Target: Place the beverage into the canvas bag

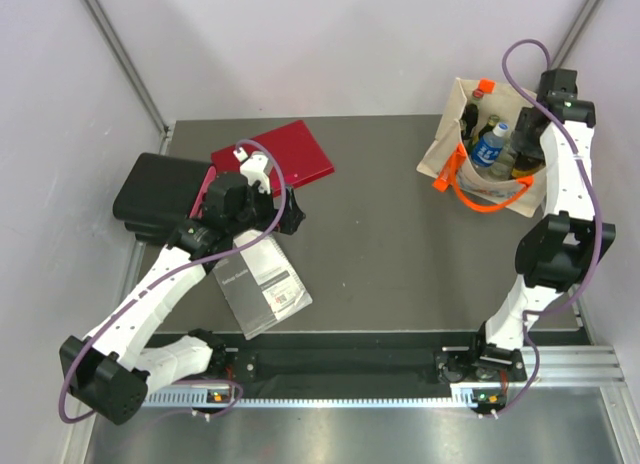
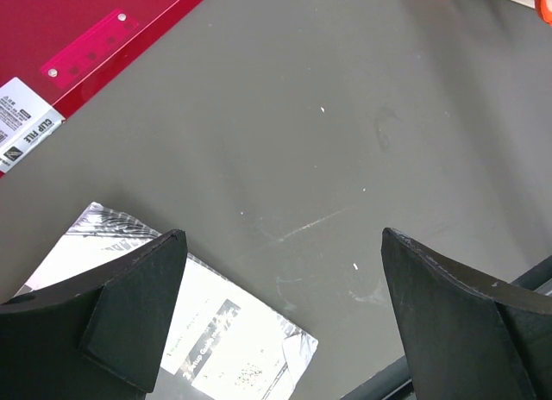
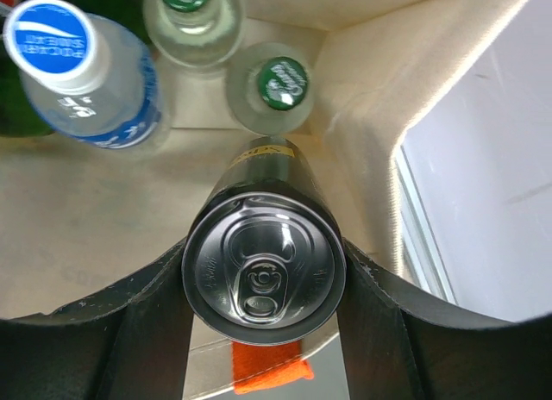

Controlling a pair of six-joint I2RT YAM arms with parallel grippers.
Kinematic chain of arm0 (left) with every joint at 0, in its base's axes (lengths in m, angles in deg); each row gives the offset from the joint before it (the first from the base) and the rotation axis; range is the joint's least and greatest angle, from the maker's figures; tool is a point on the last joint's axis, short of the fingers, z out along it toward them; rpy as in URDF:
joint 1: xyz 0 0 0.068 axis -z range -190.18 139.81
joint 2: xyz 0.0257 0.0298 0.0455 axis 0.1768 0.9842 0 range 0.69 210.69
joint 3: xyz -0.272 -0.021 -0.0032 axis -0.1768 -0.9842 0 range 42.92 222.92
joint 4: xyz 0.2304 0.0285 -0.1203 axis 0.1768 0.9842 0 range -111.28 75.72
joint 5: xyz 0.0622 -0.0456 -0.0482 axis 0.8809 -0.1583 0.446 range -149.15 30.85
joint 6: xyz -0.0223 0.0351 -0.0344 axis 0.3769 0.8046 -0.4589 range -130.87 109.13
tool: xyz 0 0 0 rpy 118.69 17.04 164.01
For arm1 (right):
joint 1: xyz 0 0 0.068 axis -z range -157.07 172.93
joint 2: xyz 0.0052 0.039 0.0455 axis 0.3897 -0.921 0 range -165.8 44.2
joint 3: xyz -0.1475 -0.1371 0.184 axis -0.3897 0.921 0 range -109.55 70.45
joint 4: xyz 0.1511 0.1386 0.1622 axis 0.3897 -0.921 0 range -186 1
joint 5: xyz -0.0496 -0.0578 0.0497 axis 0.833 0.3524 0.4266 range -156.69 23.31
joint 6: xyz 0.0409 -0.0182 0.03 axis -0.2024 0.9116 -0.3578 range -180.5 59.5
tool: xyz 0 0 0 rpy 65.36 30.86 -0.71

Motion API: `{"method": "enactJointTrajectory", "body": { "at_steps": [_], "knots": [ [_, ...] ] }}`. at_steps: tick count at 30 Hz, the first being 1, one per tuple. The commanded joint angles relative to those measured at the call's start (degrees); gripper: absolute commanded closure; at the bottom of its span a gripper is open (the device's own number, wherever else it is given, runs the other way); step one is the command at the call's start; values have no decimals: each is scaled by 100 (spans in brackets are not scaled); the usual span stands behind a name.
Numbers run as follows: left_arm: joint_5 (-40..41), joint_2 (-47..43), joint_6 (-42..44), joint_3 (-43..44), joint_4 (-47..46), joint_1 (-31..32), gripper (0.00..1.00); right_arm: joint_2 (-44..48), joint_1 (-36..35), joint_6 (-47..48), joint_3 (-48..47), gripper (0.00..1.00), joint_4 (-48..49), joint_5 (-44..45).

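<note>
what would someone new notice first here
Most striking is the dark can clamped between the right jaws, upright in the mouth of the canvas bag at the table's far right. Below it stand a blue-capped bottle and two green-capped bottles. On the left, a red folder lies flat near a black case, and the left jaws hang open and empty over the grey table.

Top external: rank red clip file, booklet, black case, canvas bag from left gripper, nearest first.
1. red clip file, just beyond the left gripper, and booklet, on its near side: too close to call.
2. black case, to its left.
3. canvas bag, far right.
</note>
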Motion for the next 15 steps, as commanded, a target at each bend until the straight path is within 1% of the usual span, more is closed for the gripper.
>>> {"method": "enactJointTrajectory", "body": {
  "at_steps": [1,2,3,4,9,11,15],
  "knots": [
    [-31,-138,34,-24,-296,-11,2,365,102,53,-272,100,-78,658],
    [-40,-129,34,-24,-296,-2,2,400,111,53,-272,100,-16,500],
    [-31,-120,34,-33,-305,-11,2,418,102,70,-202,100,150,37],
    [-31,-120,34,-24,-305,-11,2,435,111,71,-166,100,230,-159],
    [22,-164,43,-33,-296,-11,2,225,102,-61,141,100,520,-661],
    [48,-173,52,-42,-288,-11,2,120,111,-88,238,100,503,-653],
    [4,-164,43,-42,-288,-11,1,75,111,-61,361,100,520,-346]
  ]
}}
